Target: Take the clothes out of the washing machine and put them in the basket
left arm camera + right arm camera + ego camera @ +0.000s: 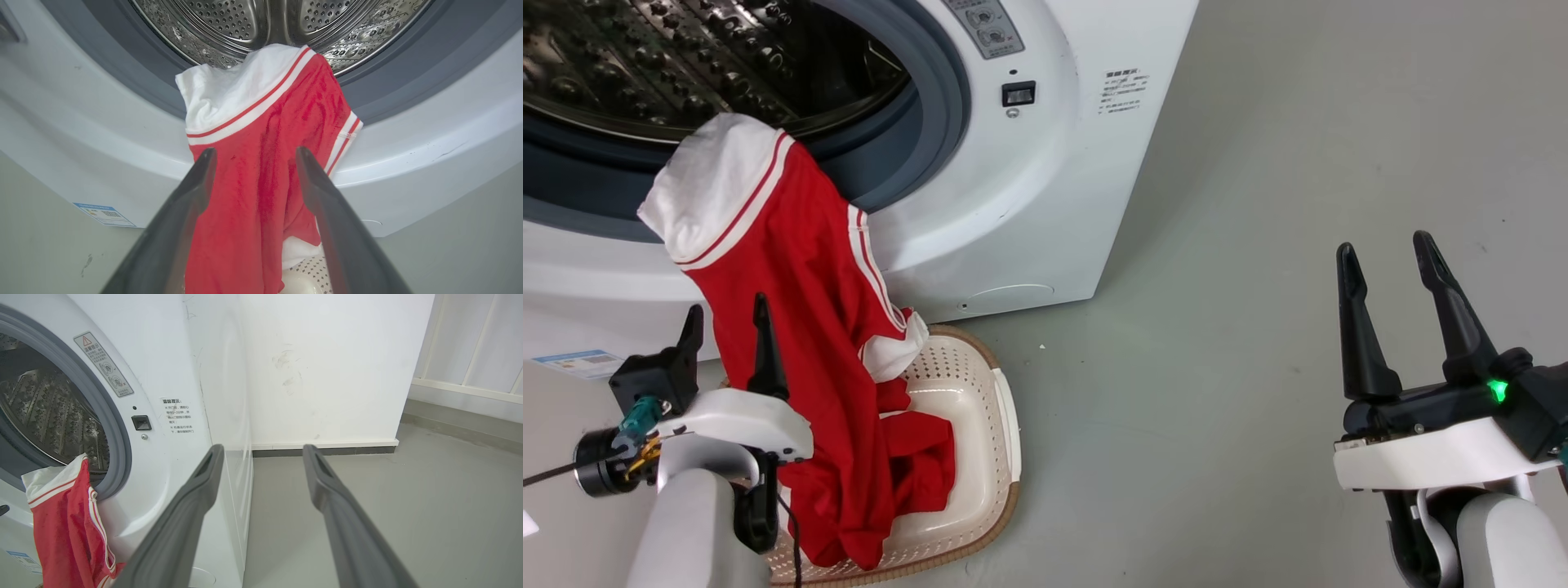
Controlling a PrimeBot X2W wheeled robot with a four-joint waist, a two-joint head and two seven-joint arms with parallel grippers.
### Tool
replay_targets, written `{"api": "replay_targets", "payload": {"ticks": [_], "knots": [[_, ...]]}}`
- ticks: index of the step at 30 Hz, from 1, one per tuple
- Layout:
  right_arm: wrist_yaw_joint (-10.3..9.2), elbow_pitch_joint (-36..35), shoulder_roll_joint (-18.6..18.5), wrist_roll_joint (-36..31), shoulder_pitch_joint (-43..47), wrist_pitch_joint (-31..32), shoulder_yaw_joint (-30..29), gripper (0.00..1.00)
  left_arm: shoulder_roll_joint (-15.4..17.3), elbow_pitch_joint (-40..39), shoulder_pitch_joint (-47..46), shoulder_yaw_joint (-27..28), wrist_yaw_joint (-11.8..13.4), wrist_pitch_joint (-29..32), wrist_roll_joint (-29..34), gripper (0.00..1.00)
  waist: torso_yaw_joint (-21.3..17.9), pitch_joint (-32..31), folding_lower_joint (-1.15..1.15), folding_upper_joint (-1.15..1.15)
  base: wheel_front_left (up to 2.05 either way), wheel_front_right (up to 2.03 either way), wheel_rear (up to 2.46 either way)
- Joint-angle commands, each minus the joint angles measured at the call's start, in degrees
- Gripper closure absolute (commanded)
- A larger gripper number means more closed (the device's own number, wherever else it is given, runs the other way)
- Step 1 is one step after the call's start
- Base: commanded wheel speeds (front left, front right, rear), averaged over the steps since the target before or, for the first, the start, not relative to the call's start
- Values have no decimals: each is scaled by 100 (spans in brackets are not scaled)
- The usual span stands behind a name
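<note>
clothes (792,327) drape machine (1029,204) rim into basket (1011,425); left tool (727,310), right tool (1384,245) spread, seemingly empty.

One washing machine (1029,204), one basket (1005,425), one red garment (800,310), two grippers (727,309) (1383,243)

Washing machine (179,355) front, "温馨提示" notice (178,417), warning-triangle sticker (103,364), rest too small

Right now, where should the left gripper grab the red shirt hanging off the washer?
Probably its white striped top fold draped on the washer's grey rim, coming from the front with the open left gripper: that fold hooks it there, while the rest dangles into the basket.
</note>
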Motion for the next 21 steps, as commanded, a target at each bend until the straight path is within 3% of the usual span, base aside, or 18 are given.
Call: {"api": "replay_targets", "payload": {"ticks": [1, 8, 21], "knots": [[-2, 10, 3, 17, 67, -25, -8, 0, 54, -17, -78, 12, -31, -14, 56, 0, -25, -17, 1, 0, 0, 0, 0], [-2, 74, 3, 136, 68, -83, 88, 0, 463, 663, -759, -159, -283, 7, 320, 0, -217, 99, 1, 0, 0, 0, 0], [-2, 369, 4, 460, -153, -351, 285, 0, 1332, 2116, -1831, -392, -531, 1228, 346, 0, -738, 618, 1, 0, 0, 0, 0]]}}
